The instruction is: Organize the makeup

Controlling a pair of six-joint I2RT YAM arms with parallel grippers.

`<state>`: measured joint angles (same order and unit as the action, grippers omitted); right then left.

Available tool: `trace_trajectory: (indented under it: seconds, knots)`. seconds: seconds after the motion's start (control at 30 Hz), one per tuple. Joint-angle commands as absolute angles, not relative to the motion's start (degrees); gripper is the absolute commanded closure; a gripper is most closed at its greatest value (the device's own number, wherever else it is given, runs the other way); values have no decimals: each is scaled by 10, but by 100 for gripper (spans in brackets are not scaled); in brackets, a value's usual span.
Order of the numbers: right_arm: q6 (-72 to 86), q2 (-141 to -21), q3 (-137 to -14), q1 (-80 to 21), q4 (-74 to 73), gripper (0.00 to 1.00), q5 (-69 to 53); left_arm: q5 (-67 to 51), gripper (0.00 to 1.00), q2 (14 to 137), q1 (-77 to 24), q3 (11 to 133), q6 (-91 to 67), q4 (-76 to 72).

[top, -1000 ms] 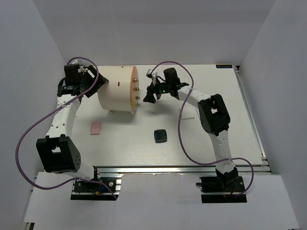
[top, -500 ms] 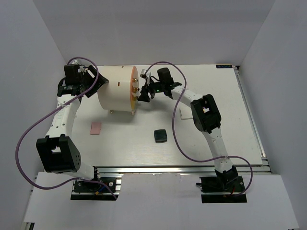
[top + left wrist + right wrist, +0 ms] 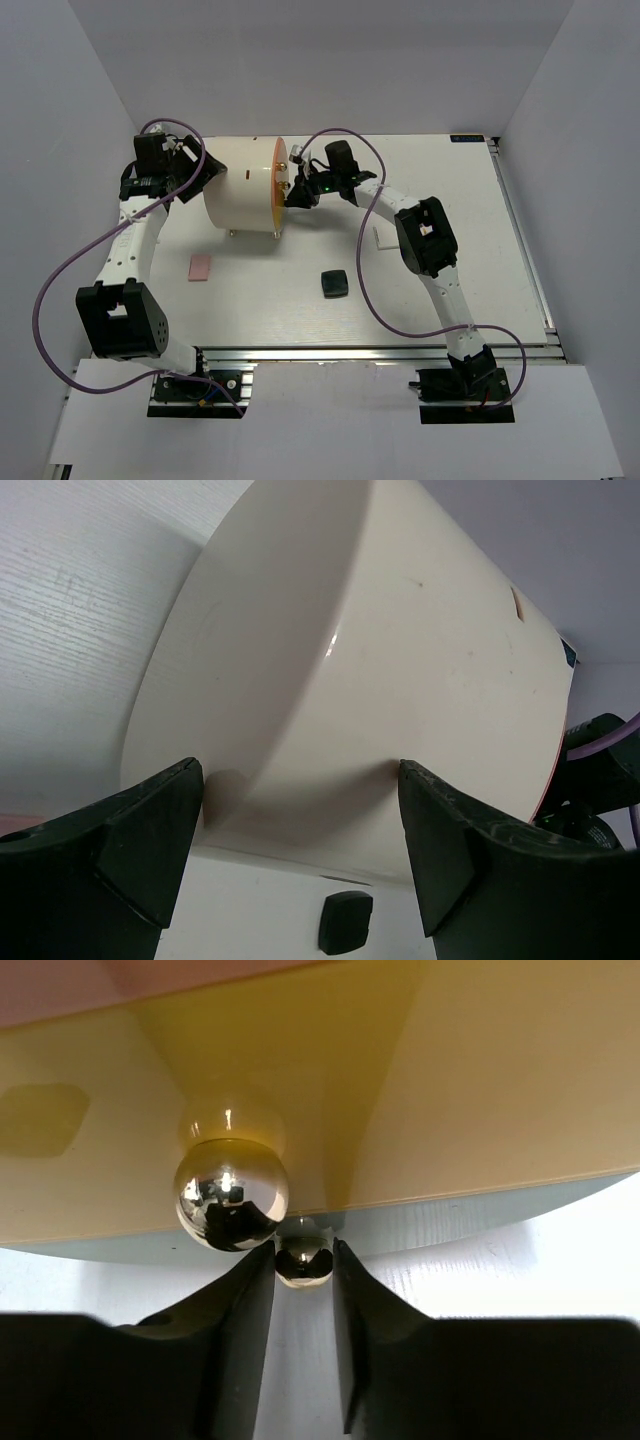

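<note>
A dark square compact [image 3: 334, 284] lies on the table near the middle and also shows in the left wrist view [image 3: 345, 921]. A pink pad [image 3: 200, 268] lies to the left. A small white tile [image 3: 382, 238] lies by the right arm. The other makeup pieces are out of view. My right gripper [image 3: 296, 192] is at the orange front of the big cream cylinder [image 3: 243, 187]. In the right wrist view it [image 3: 303, 1272] is shut on a gold knob [image 3: 303, 1258]. My left gripper [image 3: 204, 174] is open, its jaws wide against the cylinder's back [image 3: 330, 680].
Another gold knob [image 3: 231, 1193] sits just behind the held one on the orange front [image 3: 420, 1070]. White walls close in the table at the back and both sides. The cylinder stands on small feet at the back left.
My right gripper has moved left from beside the cylinder to its orange front and now holds a small knob. The left arm and the loose pieces have not moved.
</note>
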<state>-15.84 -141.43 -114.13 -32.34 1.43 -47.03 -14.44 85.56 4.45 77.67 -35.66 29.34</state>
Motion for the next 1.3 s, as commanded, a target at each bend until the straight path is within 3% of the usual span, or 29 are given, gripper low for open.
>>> trace_trajectory:
  seconds: [0.0,0.3,0.83,0.9,1.0,1.1,1.27]
  knots:
    - [-185,-1409,-1149,-327,24,68,-473,-147,12,863,46,787,-355,303]
    - [-196,-1380,-1114,-306,19,79,-468,-144,12,867,48,787,-356,302]
    - [-232,-1266,-935,-254,34,78,-471,-139,12,867,58,777,-357,294]
    - [-229,-1263,-937,-251,31,67,-472,-138,12,867,61,782,-355,294]
    - [-228,-1249,-935,-252,36,39,-485,-137,12,874,73,814,-345,308]
    - [-222,-1231,-935,-250,36,17,-493,-116,10,880,83,864,-331,332]
    - [-226,-1175,-905,-244,26,11,-483,-45,10,862,94,884,-340,367]
